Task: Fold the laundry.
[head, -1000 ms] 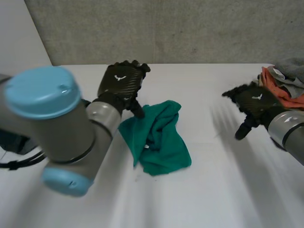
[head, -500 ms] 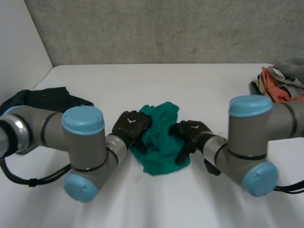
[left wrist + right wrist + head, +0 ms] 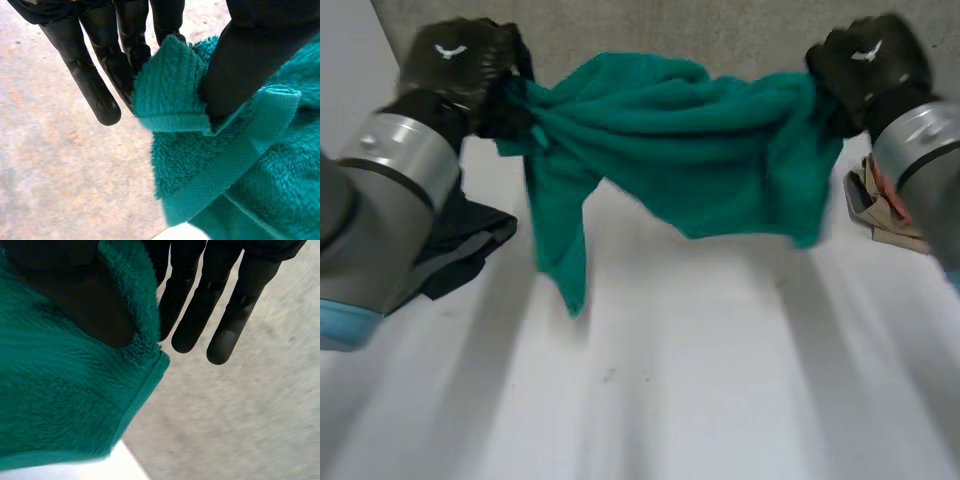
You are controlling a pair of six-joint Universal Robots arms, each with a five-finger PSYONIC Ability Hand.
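White table [image 3: 670,400] nearest you; crumpled black garment [image 3: 460,245] on its left, small clothes pile [image 3: 882,208] at right. Above it your teal terry towel [image 3: 720,150] hangs stretched, off the table: left hand [image 3: 460,65] pinches one top corner, right hand [image 3: 868,62] the other, thumbs clamped against fingers.

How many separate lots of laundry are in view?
3: green towel, pinched by left hand and right hand; dark garment on the table's left side; mixed clothes pile at its right edge, possibly hiding more.
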